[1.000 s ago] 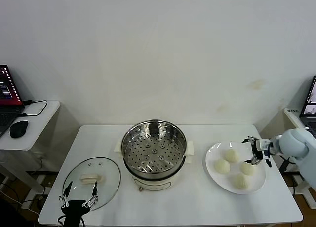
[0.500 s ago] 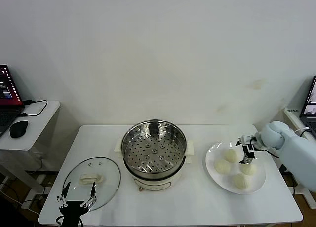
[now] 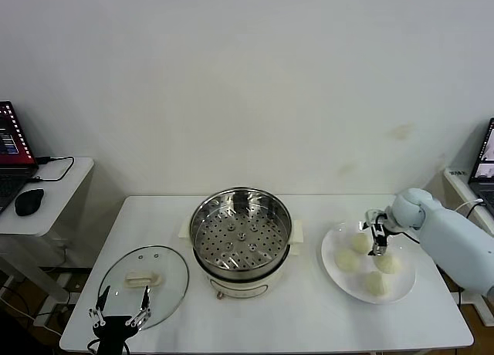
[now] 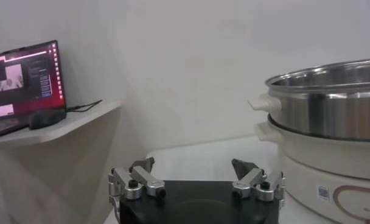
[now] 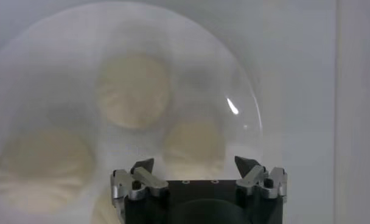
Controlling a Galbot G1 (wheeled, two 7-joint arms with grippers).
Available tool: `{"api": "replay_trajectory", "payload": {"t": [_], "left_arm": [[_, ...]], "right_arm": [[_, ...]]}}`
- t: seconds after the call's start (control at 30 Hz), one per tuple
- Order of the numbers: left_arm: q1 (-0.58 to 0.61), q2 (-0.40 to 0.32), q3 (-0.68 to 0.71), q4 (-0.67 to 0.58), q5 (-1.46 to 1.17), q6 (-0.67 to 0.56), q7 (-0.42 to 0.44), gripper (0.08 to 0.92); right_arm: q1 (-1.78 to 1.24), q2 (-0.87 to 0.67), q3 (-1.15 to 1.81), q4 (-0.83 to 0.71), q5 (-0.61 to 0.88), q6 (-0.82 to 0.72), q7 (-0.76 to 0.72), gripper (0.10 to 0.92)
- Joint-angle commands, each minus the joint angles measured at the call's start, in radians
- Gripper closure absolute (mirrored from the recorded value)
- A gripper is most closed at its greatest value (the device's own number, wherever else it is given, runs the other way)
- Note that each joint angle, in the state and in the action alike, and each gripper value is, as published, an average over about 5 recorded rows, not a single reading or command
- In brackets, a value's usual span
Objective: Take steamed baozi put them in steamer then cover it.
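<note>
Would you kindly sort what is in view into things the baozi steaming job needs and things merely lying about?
Belongs to the job:
- four steamed baozi on the white plate
- steamer, tray bare
- glass lid, flat on the table
- right pincer, open above the baozi

Lying about:
- laptop
- mouse
- side table

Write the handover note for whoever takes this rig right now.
Left end effector: open, parked at the table's near-left edge by the glass lid.
Right end effector: open, empty, poised over the white plate.
All four baozi are on that plate.
Steamer: mid-table, uncovered, tray bare.
Done: nothing loaded yet.
Left: move all four baozi into the steamer, then set the lid on it.
</note>
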Motion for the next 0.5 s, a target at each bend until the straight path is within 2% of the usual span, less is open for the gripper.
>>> {"api": "replay_trajectory", "payload": {"t": [0.03,0.33,0.5], "left_arm": [[0.000,-0.002,0.001,0.000,0.002,-0.002,-0.001,0.177],[0.001,-0.004,0.000,-0.004,0.002,-0.003,-0.001,0.177],[0.001,-0.003,0.000,-0.006,0.002,-0.003,-0.002,0.177]], "right_arm": [[0.013,0.025,-0.014,-0.035,-0.010,-0.001,0.002,0.305],[0.010,0.026,-0.018,-0.026,-0.007,0.001,-0.007,0.427],[0.026,-0.002,-0.033,0.012,0.007,0.004,-0.014,0.467]]}}
